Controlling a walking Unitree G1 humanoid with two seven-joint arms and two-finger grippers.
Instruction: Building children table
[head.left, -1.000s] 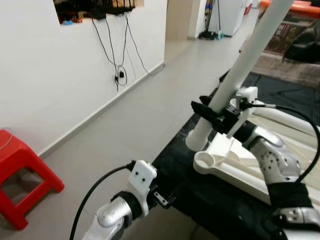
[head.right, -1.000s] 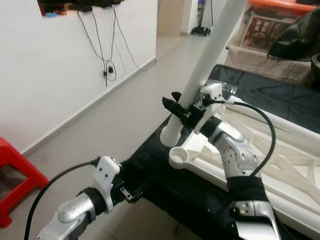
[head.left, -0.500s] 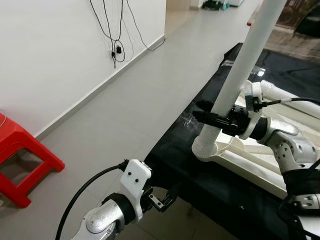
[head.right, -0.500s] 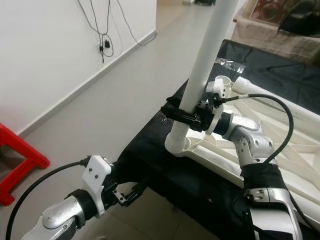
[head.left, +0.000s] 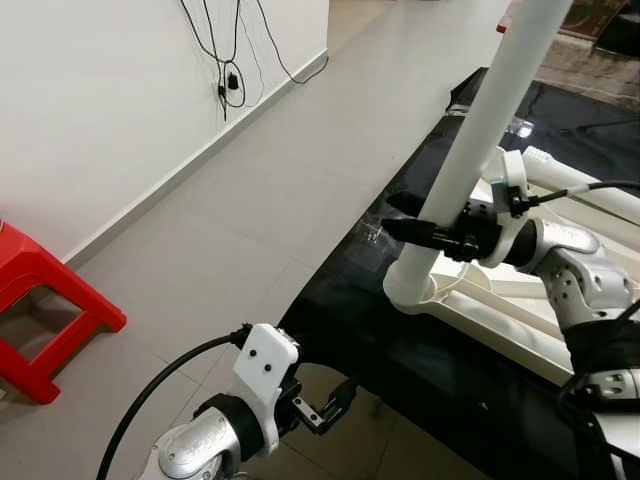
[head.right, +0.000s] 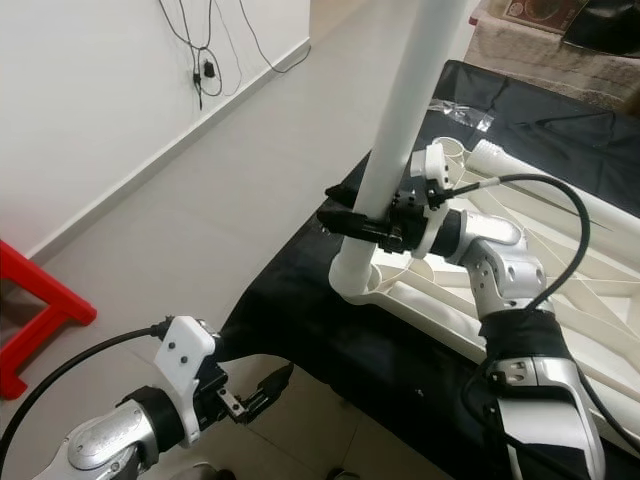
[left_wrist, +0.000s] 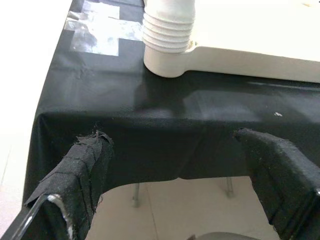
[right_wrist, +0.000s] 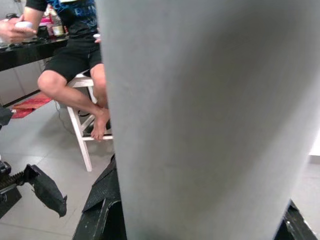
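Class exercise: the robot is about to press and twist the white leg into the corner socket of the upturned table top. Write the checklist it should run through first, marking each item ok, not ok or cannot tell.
1. Right gripper clamped on the table leg: ok.
2. Leg's ribbed end sitting in the corner socket: ok.
3. Leg fully seated or locked: cannot tell.
4. Leg square to the table top: not ok, it leans.
5. Left gripper bracing the table top: not ok, it hangs open short of the black cloth.

white table leg, black cloth, red stool
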